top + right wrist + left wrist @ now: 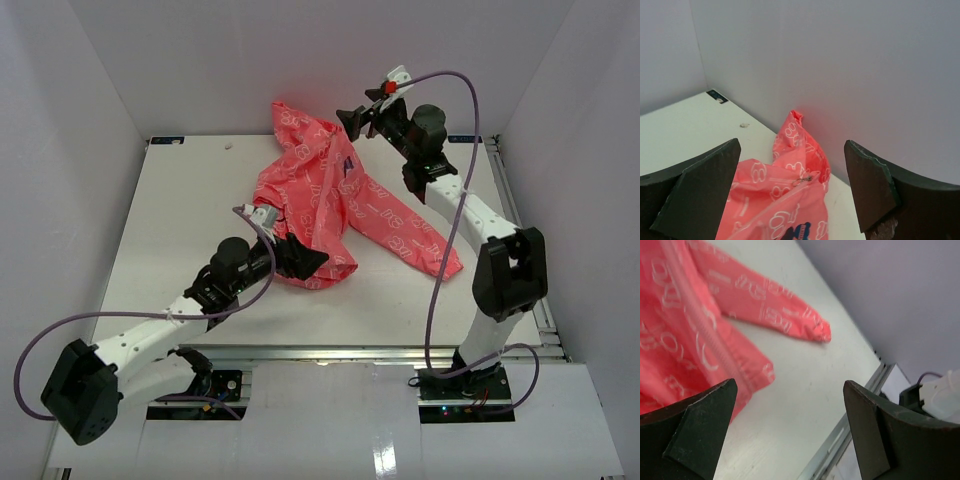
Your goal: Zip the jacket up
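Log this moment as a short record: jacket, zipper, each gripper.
jacket: coral-pink hooded jacket lying on the table, hood at the far side, one sleeve spread out to the right
zipper: teeth look closed where seen; pull up near the hood
left gripper: open, at the hem, holding nothing
right gripper: open, by the hood, holding nothing

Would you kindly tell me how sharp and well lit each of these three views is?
Top external: evenly lit and sharp, only soft shadows on the table. Left wrist: the print on the jacket is soft and smeared, the left claw in dark silhouette. Right wrist: crisper, the zipper pull readable, no glare.
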You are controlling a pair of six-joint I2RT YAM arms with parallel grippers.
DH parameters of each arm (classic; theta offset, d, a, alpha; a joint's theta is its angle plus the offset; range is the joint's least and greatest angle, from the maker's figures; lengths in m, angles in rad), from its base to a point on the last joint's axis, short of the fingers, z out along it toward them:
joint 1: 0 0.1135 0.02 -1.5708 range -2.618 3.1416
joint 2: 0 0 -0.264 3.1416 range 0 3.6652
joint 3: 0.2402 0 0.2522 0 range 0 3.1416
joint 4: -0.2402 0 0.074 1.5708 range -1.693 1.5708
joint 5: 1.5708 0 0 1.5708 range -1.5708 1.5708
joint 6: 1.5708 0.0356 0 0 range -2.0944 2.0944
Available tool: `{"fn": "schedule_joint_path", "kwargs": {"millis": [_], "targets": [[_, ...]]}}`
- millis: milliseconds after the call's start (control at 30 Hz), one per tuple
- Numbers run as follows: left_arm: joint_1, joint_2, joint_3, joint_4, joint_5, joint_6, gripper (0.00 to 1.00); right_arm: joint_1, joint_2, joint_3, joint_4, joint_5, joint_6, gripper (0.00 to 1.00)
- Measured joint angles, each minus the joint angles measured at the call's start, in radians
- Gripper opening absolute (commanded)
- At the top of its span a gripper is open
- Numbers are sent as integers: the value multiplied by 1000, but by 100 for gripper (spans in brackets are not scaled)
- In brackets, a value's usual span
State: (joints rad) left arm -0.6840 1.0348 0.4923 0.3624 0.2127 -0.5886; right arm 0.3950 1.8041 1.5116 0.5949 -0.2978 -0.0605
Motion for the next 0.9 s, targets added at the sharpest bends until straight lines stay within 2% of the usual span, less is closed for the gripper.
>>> {"fn": "schedule_joint_path", "kwargs": {"millis": [133, 200, 333, 500, 700, 900], "targets": [[0, -99, 123, -102, -54, 49, 98, 78, -162, -59, -161, 156, 30, 90], [0, -141, 174, -145, -79, 84, 98, 188, -284, -162, -248, 311, 3, 90], [-1, -219, 197, -206, -126, 140, 98, 342, -449, -303, -385, 421, 29, 90], [-8, -290, 140, -237, -170, 175, 98, 370, -689, -499, -552, 552, 134, 90], [-21, -340, 66, -262, -183, 192, 98, 532, -786, -546, -759, 744, 275, 90], [-68, -456, -13, -250, -221, 211, 98, 550, -947, -657, -848, 803, 337, 90]]}}
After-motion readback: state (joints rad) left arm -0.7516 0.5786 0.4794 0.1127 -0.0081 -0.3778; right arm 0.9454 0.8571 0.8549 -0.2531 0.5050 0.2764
